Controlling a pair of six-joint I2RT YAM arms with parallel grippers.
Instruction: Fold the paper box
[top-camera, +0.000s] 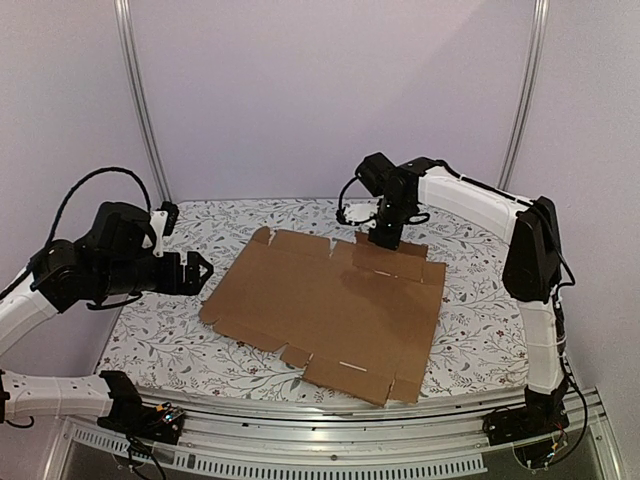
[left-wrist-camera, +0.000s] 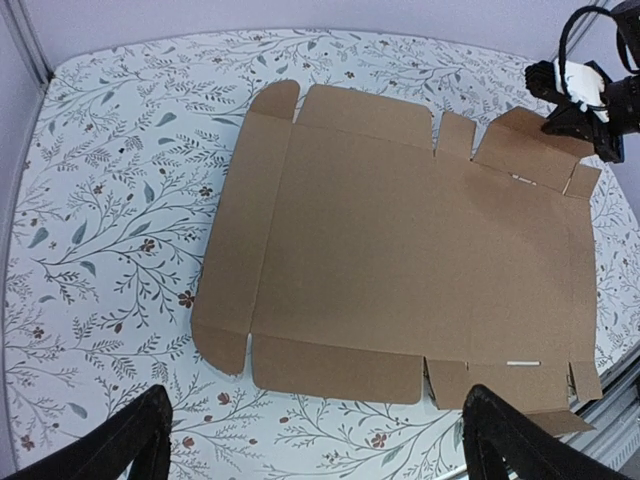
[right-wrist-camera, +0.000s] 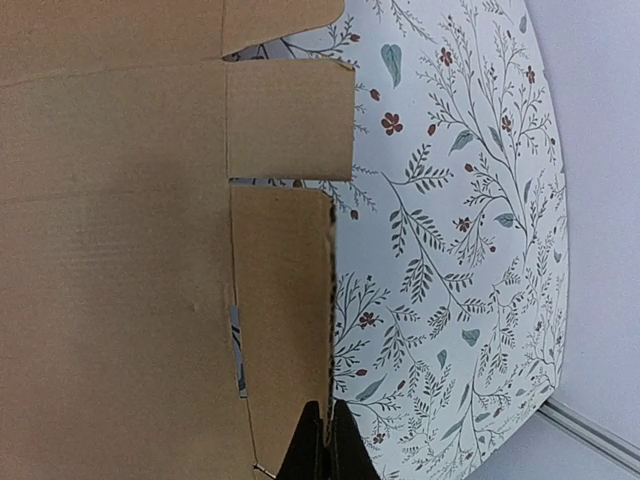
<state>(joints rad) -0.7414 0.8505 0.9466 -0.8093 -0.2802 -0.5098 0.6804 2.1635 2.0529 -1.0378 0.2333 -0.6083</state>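
The paper box (top-camera: 330, 305) is a flat brown cardboard sheet with flaps and slits, lying mid-table. It lies in the middle and right of the left wrist view (left-wrist-camera: 400, 240) and fills the left half of the right wrist view (right-wrist-camera: 120, 250). My right gripper (top-camera: 383, 238) is shut on the edge of a far flap (right-wrist-camera: 285, 300) and lifts it slightly; its fingertips (right-wrist-camera: 343, 445) pinch the flap edge. My left gripper (top-camera: 200, 272) is open and empty, held above the table left of the sheet; its dark fingers (left-wrist-camera: 130, 440) frame the sheet's near edge.
The table has a white cloth with a leaf print (top-camera: 180, 340). A metal rail (top-camera: 330, 420) runs along the near edge. Purple walls and two upright poles (top-camera: 140, 100) close the back.
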